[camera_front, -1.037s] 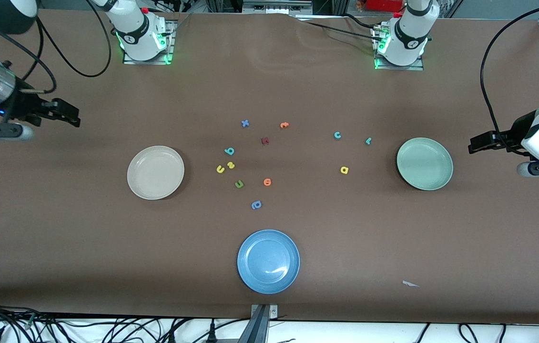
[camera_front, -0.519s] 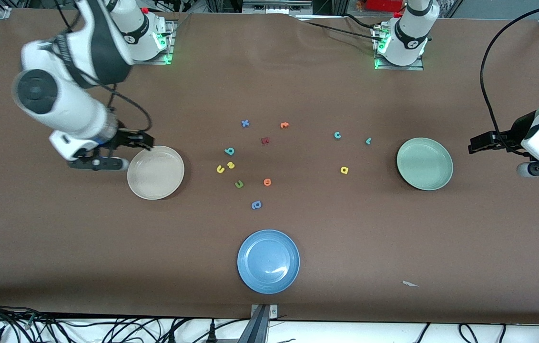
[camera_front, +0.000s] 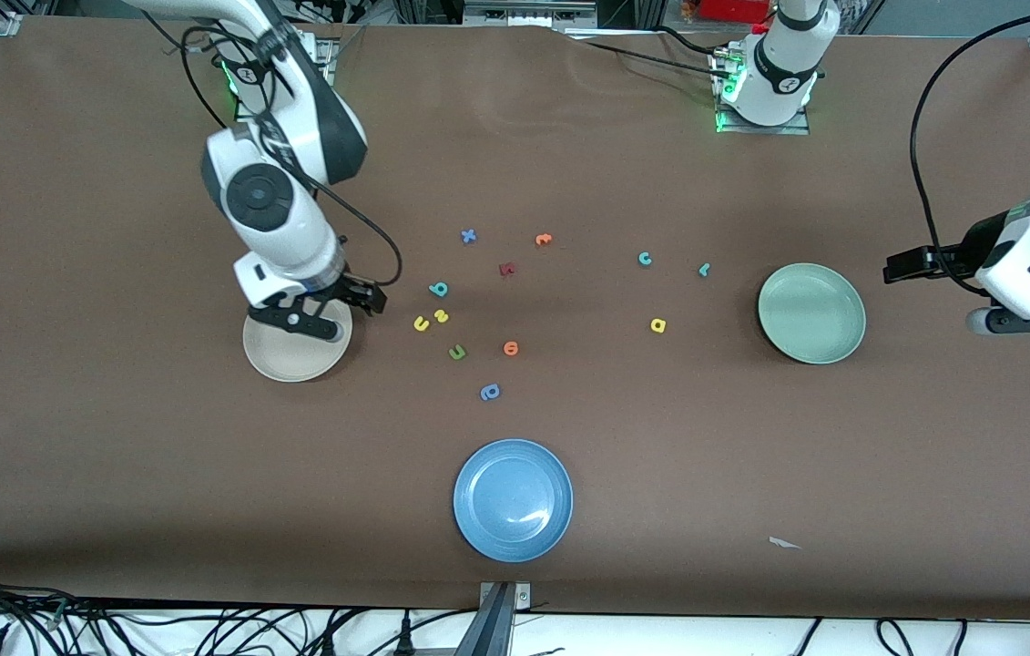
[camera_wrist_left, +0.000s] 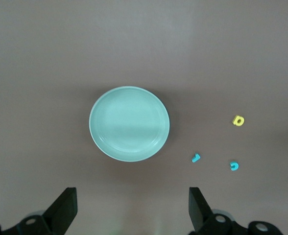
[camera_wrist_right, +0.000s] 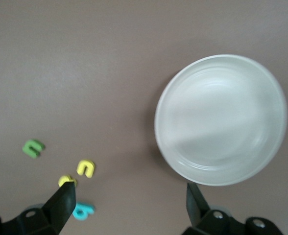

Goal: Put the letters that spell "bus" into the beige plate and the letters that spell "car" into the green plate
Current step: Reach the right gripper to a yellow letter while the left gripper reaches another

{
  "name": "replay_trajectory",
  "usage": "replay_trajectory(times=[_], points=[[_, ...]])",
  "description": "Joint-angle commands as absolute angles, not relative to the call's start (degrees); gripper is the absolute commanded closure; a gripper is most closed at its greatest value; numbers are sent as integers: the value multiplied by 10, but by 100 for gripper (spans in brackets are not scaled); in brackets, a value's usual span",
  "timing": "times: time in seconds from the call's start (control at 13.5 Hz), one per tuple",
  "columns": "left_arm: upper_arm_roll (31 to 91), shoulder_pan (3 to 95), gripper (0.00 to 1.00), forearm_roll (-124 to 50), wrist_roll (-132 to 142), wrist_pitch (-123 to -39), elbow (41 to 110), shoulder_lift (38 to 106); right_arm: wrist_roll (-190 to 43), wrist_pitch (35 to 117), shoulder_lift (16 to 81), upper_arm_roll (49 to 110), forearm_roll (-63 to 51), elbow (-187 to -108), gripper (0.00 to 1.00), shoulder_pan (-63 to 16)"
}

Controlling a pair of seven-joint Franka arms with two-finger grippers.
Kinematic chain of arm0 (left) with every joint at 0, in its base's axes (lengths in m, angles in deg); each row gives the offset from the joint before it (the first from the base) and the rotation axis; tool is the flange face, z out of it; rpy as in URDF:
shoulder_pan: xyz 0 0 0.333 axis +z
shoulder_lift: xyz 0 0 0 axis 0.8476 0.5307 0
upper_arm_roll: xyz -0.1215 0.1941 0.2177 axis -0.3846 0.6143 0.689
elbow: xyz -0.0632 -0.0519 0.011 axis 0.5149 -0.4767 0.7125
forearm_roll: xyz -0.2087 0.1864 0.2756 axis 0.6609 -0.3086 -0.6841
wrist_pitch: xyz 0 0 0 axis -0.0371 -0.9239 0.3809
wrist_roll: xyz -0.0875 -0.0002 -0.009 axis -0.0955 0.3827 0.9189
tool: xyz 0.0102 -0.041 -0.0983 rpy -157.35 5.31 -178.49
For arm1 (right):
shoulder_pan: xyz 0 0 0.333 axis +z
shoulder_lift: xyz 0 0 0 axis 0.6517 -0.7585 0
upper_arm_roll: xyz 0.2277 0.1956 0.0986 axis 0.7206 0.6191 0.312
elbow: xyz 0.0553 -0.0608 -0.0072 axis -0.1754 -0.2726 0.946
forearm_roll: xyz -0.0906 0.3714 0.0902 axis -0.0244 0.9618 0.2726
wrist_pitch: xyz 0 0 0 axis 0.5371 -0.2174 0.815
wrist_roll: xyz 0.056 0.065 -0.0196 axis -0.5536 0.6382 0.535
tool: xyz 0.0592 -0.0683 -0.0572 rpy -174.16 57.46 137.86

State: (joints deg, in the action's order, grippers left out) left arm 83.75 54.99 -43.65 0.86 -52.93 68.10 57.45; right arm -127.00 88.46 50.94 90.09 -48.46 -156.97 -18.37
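The teal "b" (camera_front: 439, 289), yellow "u" (camera_front: 421, 322) and yellow "s" (camera_front: 441, 316) lie together beside the beige plate (camera_front: 282, 360). My right gripper (camera_front: 367, 297) hangs open and empty over the table between that plate's rim and these letters; its wrist view shows the plate (camera_wrist_right: 221, 120), "b" (camera_wrist_right: 83, 211), "u" (camera_wrist_right: 85, 168) and "s" (camera_wrist_right: 65, 180). The teal "c" (camera_front: 645, 259), teal "r" (camera_front: 704, 269) and yellow "a" (camera_front: 657, 324) lie beside the green plate (camera_front: 811, 312). My left gripper (camera_front: 897, 266) waits open at the left arm's end, apart from that plate (camera_wrist_left: 129, 123).
A blue plate (camera_front: 513, 499) sits near the front edge. A green "u" (camera_front: 457, 352), a blue letter (camera_front: 490, 392), two orange letters (camera_front: 511, 347) (camera_front: 543, 240), a dark red one (camera_front: 506, 269) and a blue "x" (camera_front: 468, 236) are scattered mid-table.
My right arm has swung in from the right arm's end of the table to the beige plate's rim beside the letters. The left gripper has shifted slightly toward the green plate.
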Motion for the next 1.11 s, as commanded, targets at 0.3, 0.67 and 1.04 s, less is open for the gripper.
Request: replay_trajectory(times=[0.3, 0.67, 1.04], points=[[807, 550, 1, -375, 116, -577, 774, 571, -1434, 996, 418, 897, -502, -1561, 13, -148], [726, 550, 1, -376, 268, -687, 830, 601, -1518, 1015, 383, 896, -501, -1555, 37, -130], [677, 530, 1, -380, 395, -822, 830, 680, -1543, 1039, 365, 896, -497, -1555, 42, -118]])
